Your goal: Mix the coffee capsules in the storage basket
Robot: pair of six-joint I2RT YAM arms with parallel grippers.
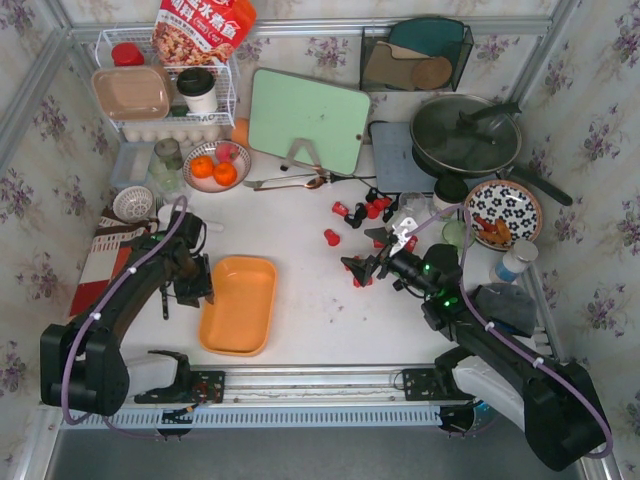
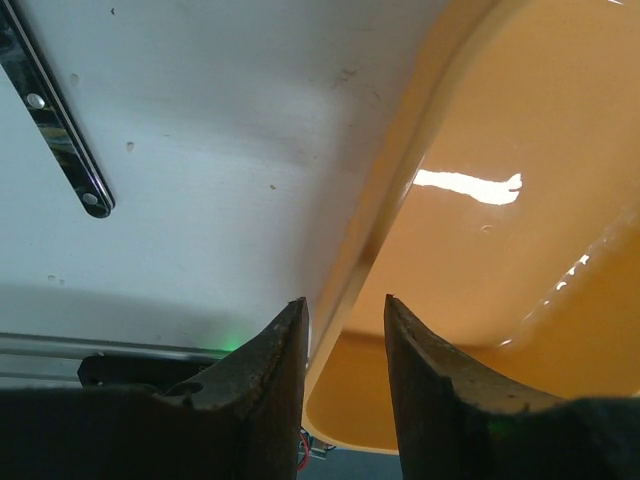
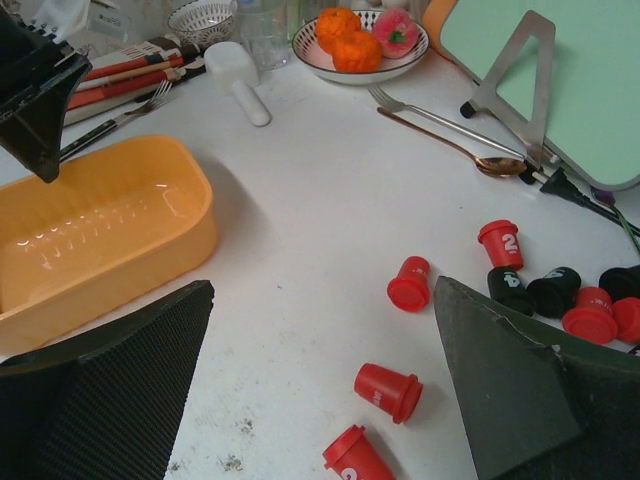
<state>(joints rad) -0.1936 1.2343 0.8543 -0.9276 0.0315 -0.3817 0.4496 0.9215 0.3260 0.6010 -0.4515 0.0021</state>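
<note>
The orange storage basket (image 1: 238,305) lies empty in front of the left arm. My left gripper (image 1: 196,290) is at its left long side. In the left wrist view the narrowly parted left gripper (image 2: 344,300) straddles the basket (image 2: 500,250) rim, with the wall near the left finger and a gap to the right one. Red and black coffee capsules (image 1: 375,208) lie scattered right of centre. My right gripper (image 1: 372,264) hovers wide open over them. In the right wrist view, red capsules (image 3: 388,390) lie between the fingers of the right gripper (image 3: 322,283), with black ones (image 3: 553,292) to the right.
A bowl of oranges (image 1: 216,165), a spoon and fork (image 1: 290,182) and a green cutting board (image 1: 308,118) stand behind the capsules. A pan (image 1: 465,135) and a patterned plate (image 1: 503,212) are at the right, a wire rack (image 1: 165,90) at the back left.
</note>
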